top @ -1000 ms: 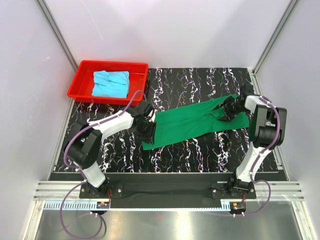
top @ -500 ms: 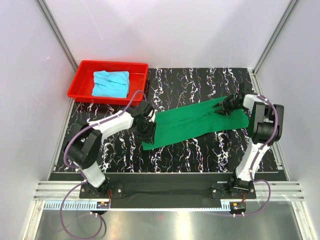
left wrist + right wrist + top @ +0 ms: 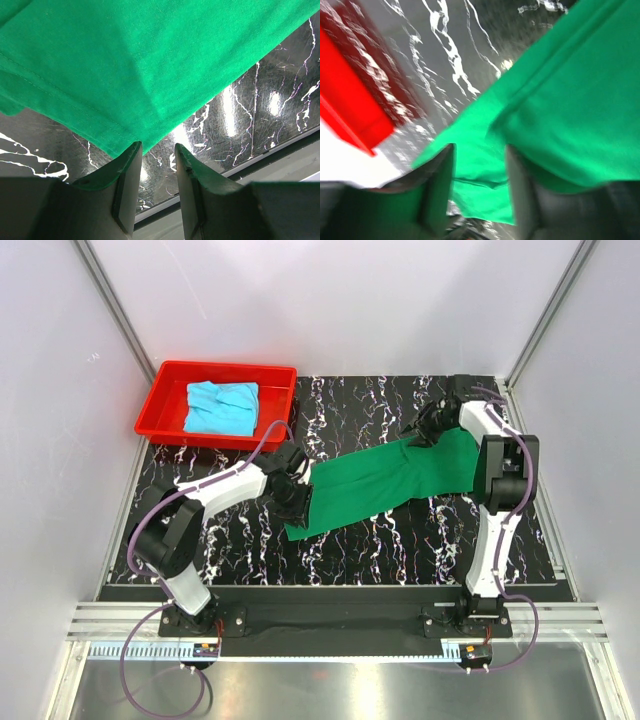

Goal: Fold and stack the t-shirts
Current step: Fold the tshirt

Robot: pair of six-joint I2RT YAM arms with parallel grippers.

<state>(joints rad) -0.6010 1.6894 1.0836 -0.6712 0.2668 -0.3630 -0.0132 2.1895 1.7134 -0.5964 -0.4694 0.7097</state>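
Observation:
The dark green t-shirt lies stretched slantwise across the marbled mat. My left gripper sits at its near-left corner. In the left wrist view that gripper is open: only mat shows in the gap, and the shirt's corner ends just past the left fingertip. My right gripper is at the shirt's far right edge. In the blurred right wrist view its jaws stand apart, and a creased flap of green cloth lies across the gap. The light cyan-blue t-shirt lies crumpled in the red tray.
The red tray stands at the mat's far left corner, and its corner shows in the right wrist view. White walls with metal posts close in both sides and the back. The mat's front edge and a metal rail run past the left fingers.
My right gripper has moved up and to the left, from the shirt's right end to its far edge, and its jaws have narrowed. The shirt's right end lies flatter. The left arm is still.

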